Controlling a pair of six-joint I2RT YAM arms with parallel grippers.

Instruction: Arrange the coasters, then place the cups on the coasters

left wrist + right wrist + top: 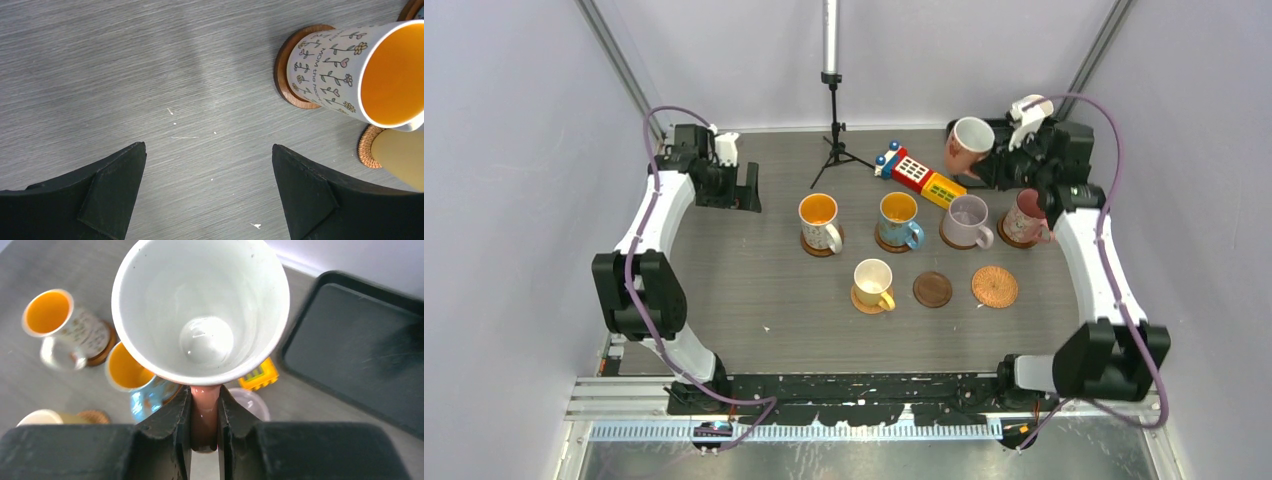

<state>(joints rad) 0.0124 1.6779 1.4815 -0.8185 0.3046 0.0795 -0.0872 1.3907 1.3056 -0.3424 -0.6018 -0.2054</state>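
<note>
On the table, five cups already sat on coasters, so the cup-placing step was in hand. The left gripper hung spread wide and empty at the far left. The right gripper, beside the black tray, was clamped on the handle of a pink mug held aloft. Next, I judge, it needed to carry the mug to the bare dark coaster or woven coaster and lower it upright and centred.

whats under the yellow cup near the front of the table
A woven orange coaster lies under the yellow cup. Only its edge shows past the cup's base; the rest of the coaster is covered by the cup.
</note>
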